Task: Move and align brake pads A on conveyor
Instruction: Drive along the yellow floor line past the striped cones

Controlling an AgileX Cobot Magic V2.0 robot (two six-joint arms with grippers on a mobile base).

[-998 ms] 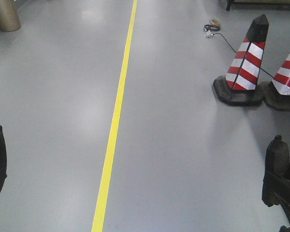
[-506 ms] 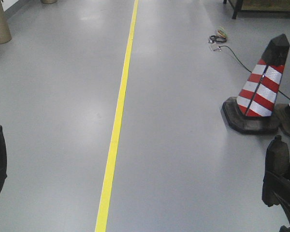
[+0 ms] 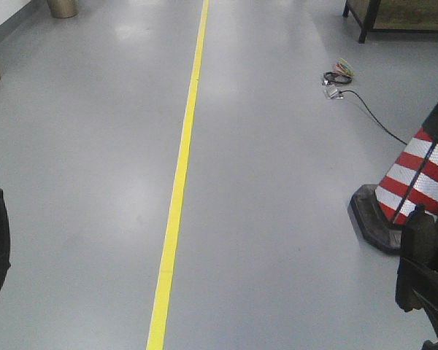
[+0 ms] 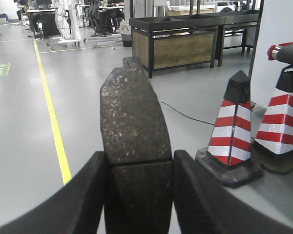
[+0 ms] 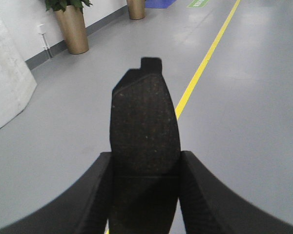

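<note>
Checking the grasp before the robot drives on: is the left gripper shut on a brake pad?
Shut: the left gripper's fingers press both sides of the brake pad.

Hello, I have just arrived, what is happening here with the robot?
The robot is out on a grey floor beside a yellow line, not at any conveyor. Each gripper is shut on one brake pad: the left gripper holds a pad, and the right gripper holds another pad. A striped cone stands nearby.
</note>
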